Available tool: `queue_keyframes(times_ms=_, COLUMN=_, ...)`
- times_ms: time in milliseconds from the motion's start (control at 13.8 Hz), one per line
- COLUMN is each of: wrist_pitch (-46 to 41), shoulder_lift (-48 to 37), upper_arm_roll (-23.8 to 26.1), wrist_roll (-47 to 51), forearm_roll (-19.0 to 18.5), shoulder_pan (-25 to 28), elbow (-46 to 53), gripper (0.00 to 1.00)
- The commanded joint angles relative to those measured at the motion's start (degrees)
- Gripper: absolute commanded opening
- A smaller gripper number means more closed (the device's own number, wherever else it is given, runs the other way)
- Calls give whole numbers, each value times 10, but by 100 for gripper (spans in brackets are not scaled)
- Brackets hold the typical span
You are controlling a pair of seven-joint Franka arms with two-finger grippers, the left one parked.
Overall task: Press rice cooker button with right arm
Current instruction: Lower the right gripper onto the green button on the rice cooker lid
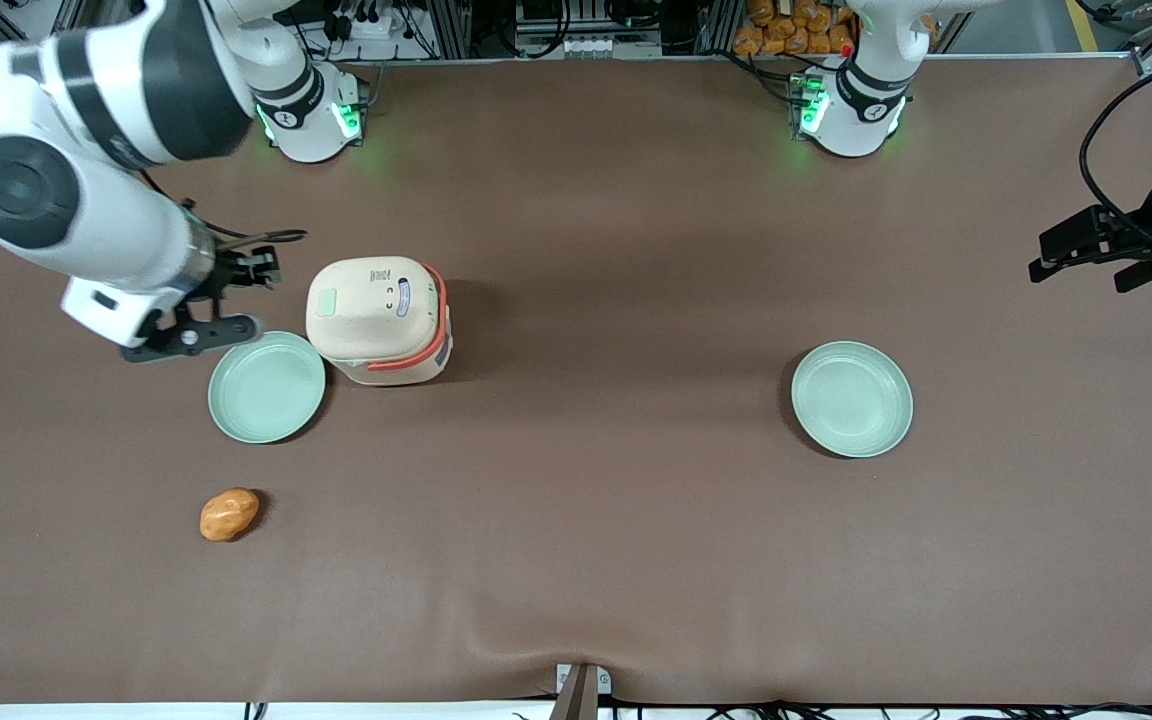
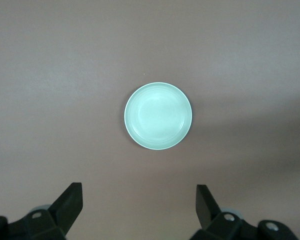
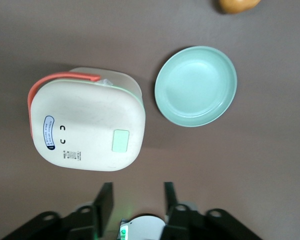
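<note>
The cooker [image 1: 379, 320] is sitting on the worktop [image 1: 636, 550], its button [image 3: 121, 140] facing up on the lid. The pincer [image 3: 135, 200] is hovering beside the cooker, apart from it, fingers [image 3: 104, 202] parted and holding nothing.

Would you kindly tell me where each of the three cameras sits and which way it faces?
Front view: raised at the table's front edge, looking down at the right arm, whose hand hangs beside the rice cooker.
Left wrist view: on the parked arm's wrist, facing straight down at a green plate, its own fingers showing.
Right wrist view: on the working wrist, facing down at the cooker, its button, a second plate and an orange-brown lump; open fingers show.
Shared: front and right wrist views both show cooker, adjacent plate and lump.
</note>
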Motion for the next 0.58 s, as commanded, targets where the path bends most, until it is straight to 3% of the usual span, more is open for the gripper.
queue_keyframes(times_ms=0, wrist_pitch=3, shoulder_lift=1, upper_arm_roll=-1, wrist_roll=10, forearm_roll=17, shoulder_pan=-1, elbow=-31, gripper=20)
queue_keyframes(times_ms=145, wrist_pitch=5, shoulder_lift=14, upper_arm_roll=-1, wrist_roll=9, forearm_roll=19, shoulder_pan=-3, elbow=-53, gripper=7)
queue_keyframes(times_ms=218, wrist_pitch=8, shoulder_lift=21, upper_arm_roll=-1, wrist_roll=9, forearm_roll=23, shoulder_pan=-2, elbow=-63, gripper=6)
queue_keyframes(times_ms=435, wrist_pitch=37, shoulder_lift=38, upper_arm_roll=-1, wrist_roll=8, forearm_roll=89, shoulder_pan=-6, elbow=-100, gripper=1)
queue_keyframes(times_ms=508, wrist_pitch=55, shoulder_lift=44, upper_arm_roll=-1, wrist_roll=5, forearm_roll=89, shoulder_pan=-5, elbow=-108, gripper=1)
